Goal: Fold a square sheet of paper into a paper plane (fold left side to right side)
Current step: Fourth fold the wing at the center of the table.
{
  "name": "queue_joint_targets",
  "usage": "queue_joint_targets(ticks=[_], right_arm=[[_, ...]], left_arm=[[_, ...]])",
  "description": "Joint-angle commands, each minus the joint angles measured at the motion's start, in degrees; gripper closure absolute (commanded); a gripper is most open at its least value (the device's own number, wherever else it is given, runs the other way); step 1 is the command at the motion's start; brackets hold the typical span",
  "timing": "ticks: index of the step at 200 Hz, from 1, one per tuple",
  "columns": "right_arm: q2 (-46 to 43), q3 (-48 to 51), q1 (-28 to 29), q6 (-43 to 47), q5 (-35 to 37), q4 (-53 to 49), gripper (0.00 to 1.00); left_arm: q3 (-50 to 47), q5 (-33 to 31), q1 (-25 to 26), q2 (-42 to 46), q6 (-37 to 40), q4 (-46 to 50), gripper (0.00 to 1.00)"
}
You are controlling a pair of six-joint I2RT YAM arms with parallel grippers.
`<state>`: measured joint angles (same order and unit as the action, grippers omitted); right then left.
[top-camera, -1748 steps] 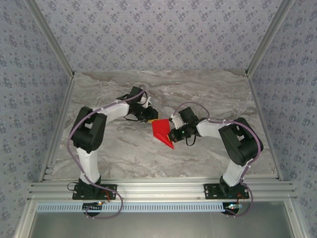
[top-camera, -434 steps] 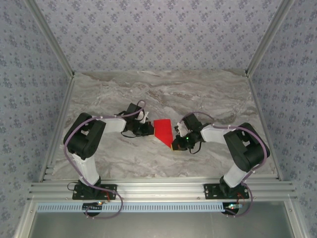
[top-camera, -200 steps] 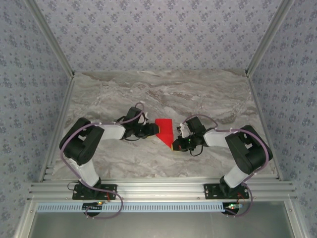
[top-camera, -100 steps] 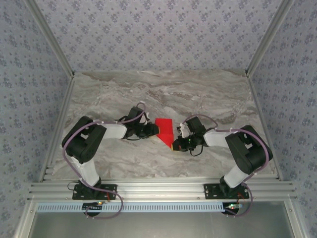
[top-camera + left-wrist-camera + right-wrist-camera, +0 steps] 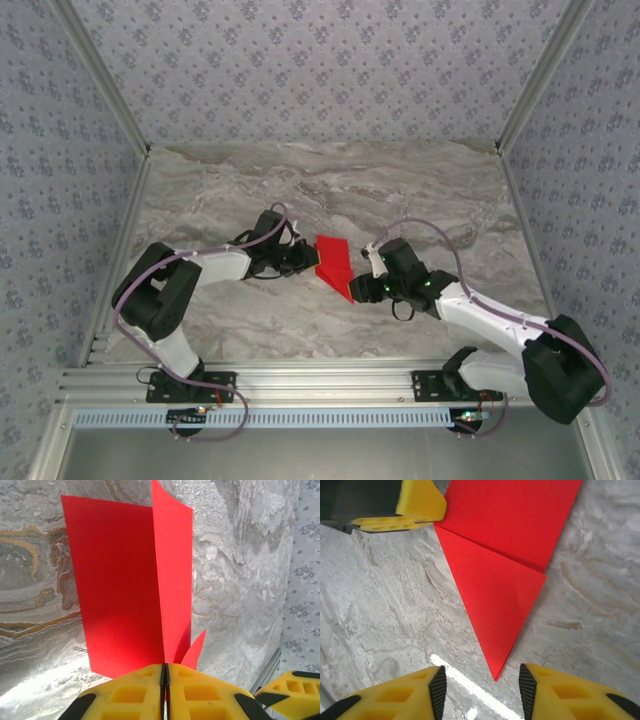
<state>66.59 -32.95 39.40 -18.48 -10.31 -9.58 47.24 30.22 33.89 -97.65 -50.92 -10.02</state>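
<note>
Grey marbled tabletop point(image 5: 300, 190) bears flimsy bright red folded paper point(image 5: 333, 265), best pinched at an edge, as the closed left end effector point(image 5: 165, 670) does; the right end effector point(image 5: 481, 676) stands parted.

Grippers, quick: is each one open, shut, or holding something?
Left gripper: shut on the red paper.
Right gripper: open, holding nothing.

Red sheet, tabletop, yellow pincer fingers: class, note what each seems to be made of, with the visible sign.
Red sheet: thin matt paper, holding sharp creases. Tabletop: looks like veined grey marble, glossy from the glare, possibly a printed laminate. Fingers of the right pincer: yellow, probably moulded plastic, with recessed pockets.
</note>
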Motion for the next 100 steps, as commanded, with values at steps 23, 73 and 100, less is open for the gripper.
queue_joint_targets(ticks=[23, 73, 100], right_arm=[[4.64, -0.73, 7.46, 5.54, 16.31, 2.70, 0.49], [15.40, -6.56, 11.54, 7.38, 20.77, 5.15, 0.52], [19.21, -8.70, 12.19, 8.50, 21.64, 5.89, 0.52]], left_arm=[[2.54, 0.72, 0.56, 2.10, -2.15, 2.97, 0.90], [3.71, 1.16, 0.74, 1.92, -2.25, 4.41, 0.90], [4.15, 1.24, 0.76, 1.87, -2.26, 4.75, 0.90]])
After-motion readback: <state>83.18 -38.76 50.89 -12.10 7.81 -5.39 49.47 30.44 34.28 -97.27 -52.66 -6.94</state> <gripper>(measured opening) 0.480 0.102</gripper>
